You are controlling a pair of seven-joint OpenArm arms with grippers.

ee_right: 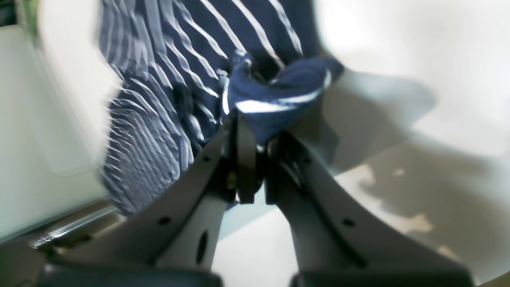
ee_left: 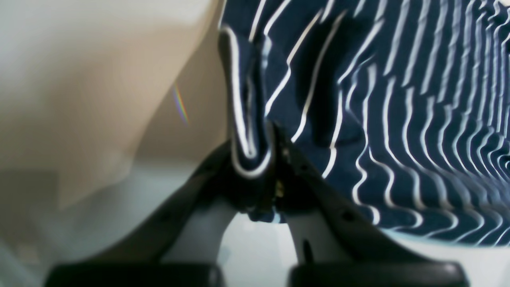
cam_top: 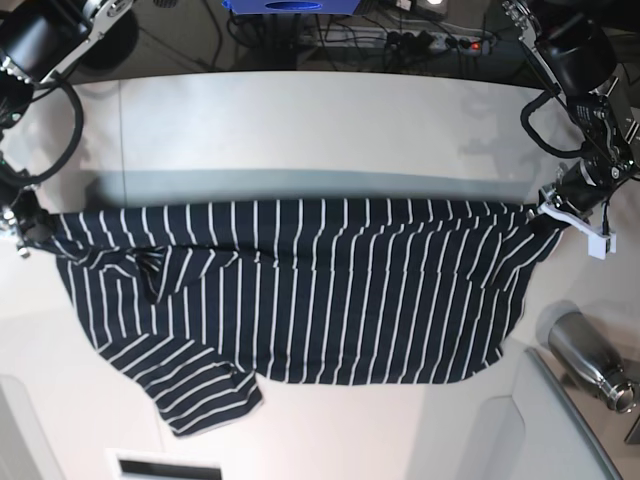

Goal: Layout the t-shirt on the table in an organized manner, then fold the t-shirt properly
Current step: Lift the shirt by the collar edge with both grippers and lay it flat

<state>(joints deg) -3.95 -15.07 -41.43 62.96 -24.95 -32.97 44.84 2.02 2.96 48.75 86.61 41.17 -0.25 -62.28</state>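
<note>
We've got the t-shirt [cam_top: 320,290] stretched wide between both arms over the white table [cam_top: 300,120], its top edge pulled into a near-straight line. Left fingers [ee_left: 261,159] are clamped on a bunched fold of striped fabric at the base view's right end; the wrist view shows the cloth pinched tight between them. Right fingers [ee_right: 255,135] are likewise closed on a wad of navy cloth at the opposite end, near the table's left edge in the base view. The body of the shirt spreads toward the near side, lower hem rounded, one short sleeve [cam_top: 200,385] trailing out at the base view's lower left and lying flat on the table. Wrinkles cluster near the right fingers' end. A metal bottle [cam_top: 585,355] lies on its side beside the shirt, apart from the cloth.
</note>
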